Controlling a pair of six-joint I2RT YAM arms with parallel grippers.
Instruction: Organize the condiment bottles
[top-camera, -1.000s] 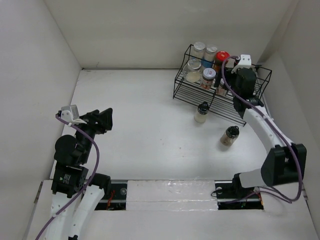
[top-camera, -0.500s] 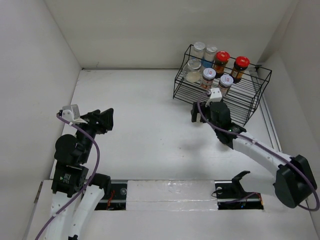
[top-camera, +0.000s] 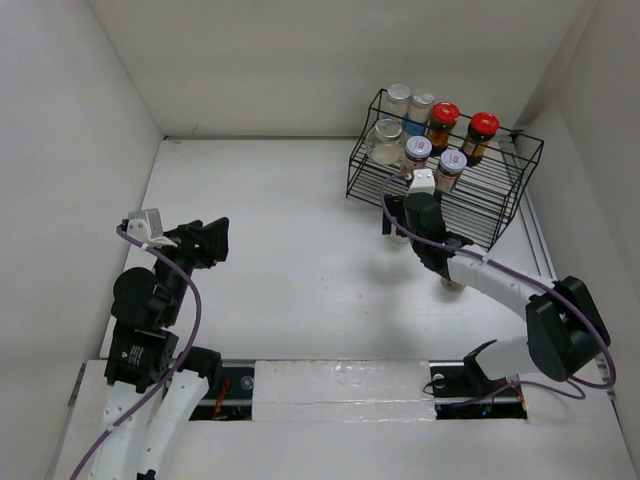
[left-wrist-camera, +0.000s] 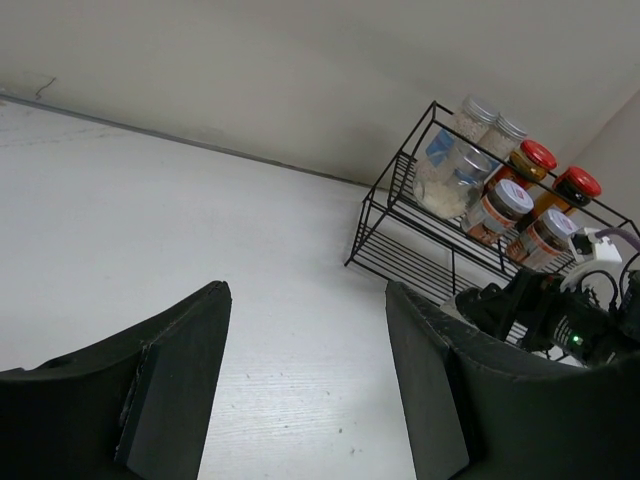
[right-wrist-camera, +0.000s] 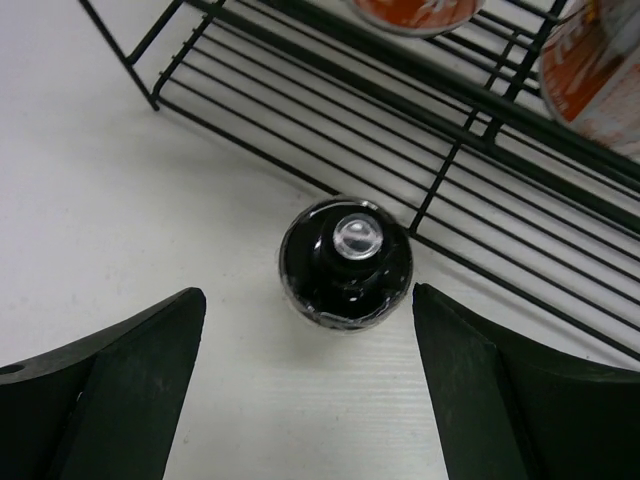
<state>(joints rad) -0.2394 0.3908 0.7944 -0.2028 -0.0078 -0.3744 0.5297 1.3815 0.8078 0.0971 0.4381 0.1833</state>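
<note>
Fingers (right-wrist-camera: 120, 390) of the right gripper (right-wrist-camera: 308, 300) stand wide apart above a black-capped bottle (right-wrist-camera: 345, 262), one to each side with a gap, gripping nothing. The bottle stands upright on the white desk (top-camera: 290, 220), just in front of the black wire rack (top-camera: 455, 210), whose shelves carry seven jars, among them a red-lidded jar (top-camera: 483, 123). Well apart at the desk's left, the left gripper (left-wrist-camera: 305, 295) holds its fingers (left-wrist-camera: 180, 380) parted and empty, facing the rack.

rack: black wire rack (top-camera: 492, 203) | place: far right of white table (top-camera: 285, 255) | near back wall (top-camera: 300, 70)
</note>
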